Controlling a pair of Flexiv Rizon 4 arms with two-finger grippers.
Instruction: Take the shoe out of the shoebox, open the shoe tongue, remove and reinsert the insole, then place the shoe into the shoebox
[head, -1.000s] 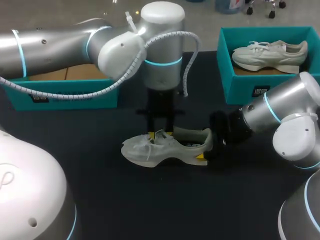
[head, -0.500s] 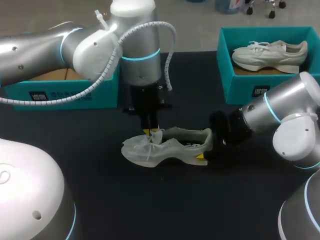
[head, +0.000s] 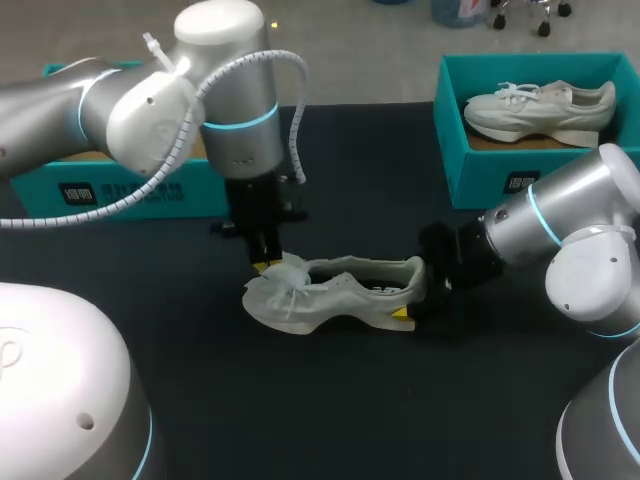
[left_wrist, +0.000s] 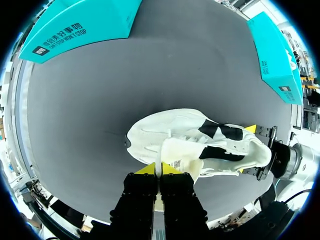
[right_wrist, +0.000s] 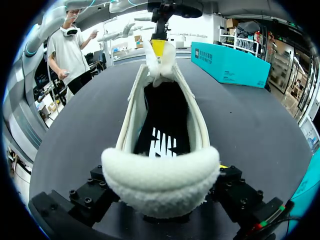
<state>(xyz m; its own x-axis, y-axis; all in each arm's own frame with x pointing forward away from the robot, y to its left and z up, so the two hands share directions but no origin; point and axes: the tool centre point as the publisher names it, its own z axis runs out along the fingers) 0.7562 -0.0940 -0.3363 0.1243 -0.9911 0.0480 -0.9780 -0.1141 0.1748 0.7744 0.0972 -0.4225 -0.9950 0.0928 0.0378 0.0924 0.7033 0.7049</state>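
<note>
Shoe (head: 335, 295) is sitting mid-table, outside both boxes. I'm pinching its tongue (head: 290, 268) tight with the left gripper (head: 265, 265). The right gripper (head: 415, 300) is clamping the heel from both sides. The teal shoebox (head: 480, 170) at 1 o'clock is holding a second shoe (head: 540, 105). Can't tell what's in the other shoebox (head: 120, 190) at 10 o'clock.

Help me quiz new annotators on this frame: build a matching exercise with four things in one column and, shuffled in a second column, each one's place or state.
Things
1. left end effector
2. right end effector
3. held shoe
4. other shoe

Places or states
A. lying in the teal shoebox at the right
B. shut on the heel
C. resting on the black table, between the arms
D. shut on the tongue

Pairs: 1-D, 2-B, 3-C, 4-A.
</note>
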